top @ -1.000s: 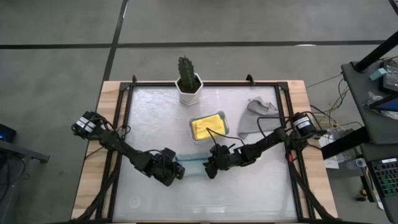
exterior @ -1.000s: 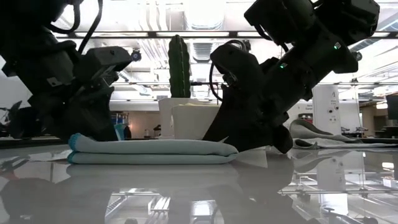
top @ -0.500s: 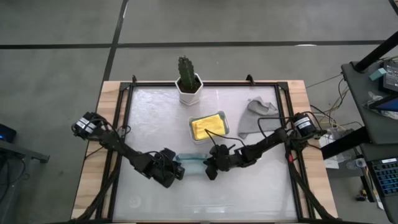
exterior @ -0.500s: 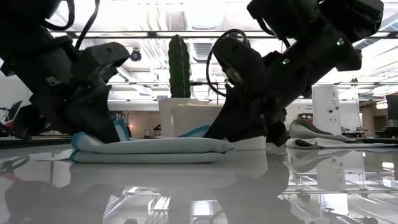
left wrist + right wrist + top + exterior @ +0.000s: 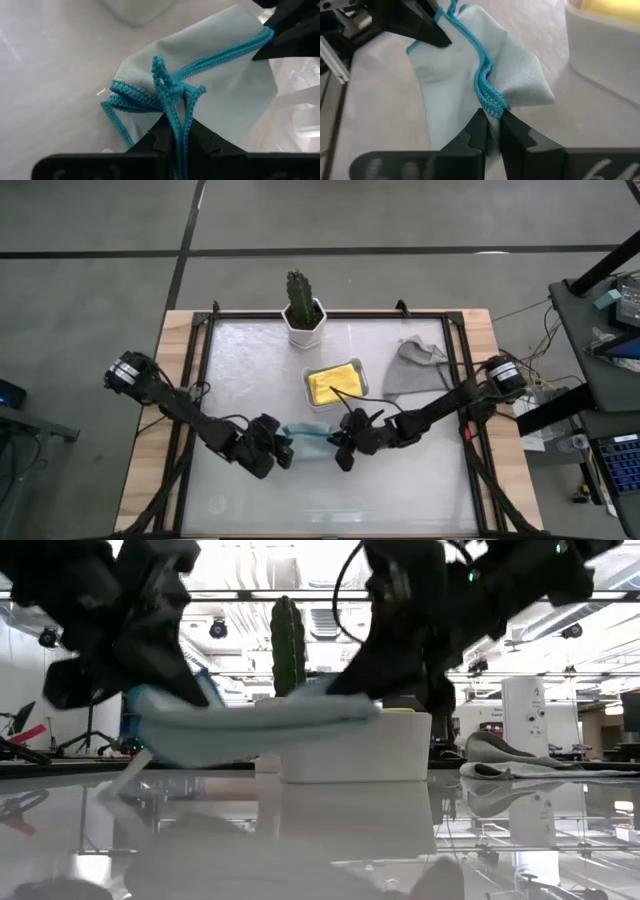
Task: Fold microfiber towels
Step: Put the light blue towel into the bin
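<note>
A folded pale teal microfiber towel [image 5: 307,436] with brighter blue stitched hems hangs over the table's middle between my two grippers. My left gripper [image 5: 283,450] is shut on its left end and my right gripper [image 5: 338,450] on its right end. In the low view the towel [image 5: 260,720] sags a little, and one corner [image 5: 125,775] droops toward the table. A yellow towel [image 5: 334,381] lies in the white tray [image 5: 309,392] just beyond. A grey towel [image 5: 413,367] lies crumpled at the far right. My left gripper pinches several bunched hemmed edges [image 5: 175,117] at the towel's left end between its two fingers, coming in at a slant from the table's left. That end is held up off the table, with a corner drooping below it. My right gripper pinches the stitched hem [image 5: 490,104] at the towel's right end between its two fingers, coming in from the table's right. This end is lifted clear, and the cloth runs across, slightly slack, to the other gripper.
A cactus in a white pot [image 5: 303,312] stands at the far middle, behind the tray. The tray's near rim lies close behind the lifted towel. A black frame [image 5: 200,380] borders the glossy tabletop, which is bare along the near side.
Both grippers have gone up with the towel's two ends. The folded towel, which lay flat on the table, now hangs between them off the surface, with one corner drooping at the left end.
</note>
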You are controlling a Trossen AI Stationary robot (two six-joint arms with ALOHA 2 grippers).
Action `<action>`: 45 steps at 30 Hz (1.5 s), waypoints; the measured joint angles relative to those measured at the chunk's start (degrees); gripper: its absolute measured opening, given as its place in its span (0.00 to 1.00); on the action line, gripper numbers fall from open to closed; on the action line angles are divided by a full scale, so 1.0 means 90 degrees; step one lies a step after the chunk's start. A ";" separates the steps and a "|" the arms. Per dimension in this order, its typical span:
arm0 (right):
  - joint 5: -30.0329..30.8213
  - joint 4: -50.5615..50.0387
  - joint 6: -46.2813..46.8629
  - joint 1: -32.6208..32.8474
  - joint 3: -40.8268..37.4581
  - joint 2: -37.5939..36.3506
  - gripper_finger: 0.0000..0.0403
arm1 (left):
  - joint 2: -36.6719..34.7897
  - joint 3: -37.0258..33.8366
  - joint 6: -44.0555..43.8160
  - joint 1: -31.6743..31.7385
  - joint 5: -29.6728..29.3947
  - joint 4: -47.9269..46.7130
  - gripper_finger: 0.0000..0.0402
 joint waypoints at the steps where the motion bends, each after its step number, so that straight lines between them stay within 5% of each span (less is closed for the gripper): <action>1: 0.0000 -0.0077 -0.0055 -0.0002 0.0000 -0.0121 0.06 | -0.0072 0.0018 0.0072 0.0007 -0.0062 -0.0001 0.03; 9: -0.0004 -0.1116 -0.0935 -0.0195 0.0000 -0.1299 0.06 | -0.0510 0.0352 0.1371 0.0386 -0.0594 0.0032 0.03; 20: -0.0410 -0.2514 -0.2091 -0.1351 0.0000 -0.2722 0.06 | -0.0631 0.0482 0.3489 0.1990 -0.0262 0.1313 0.03; 31: -0.1226 -0.3262 -0.2730 -0.2683 -0.0001 -0.2733 0.06 | -0.0474 0.0482 0.3196 0.2846 0.0170 0.1478 0.03; 45: -0.1511 -0.3624 -0.3098 -0.3009 0.0000 -0.2523 0.06 | 0.0222 0.0472 0.2345 0.2933 0.0224 0.1899 0.04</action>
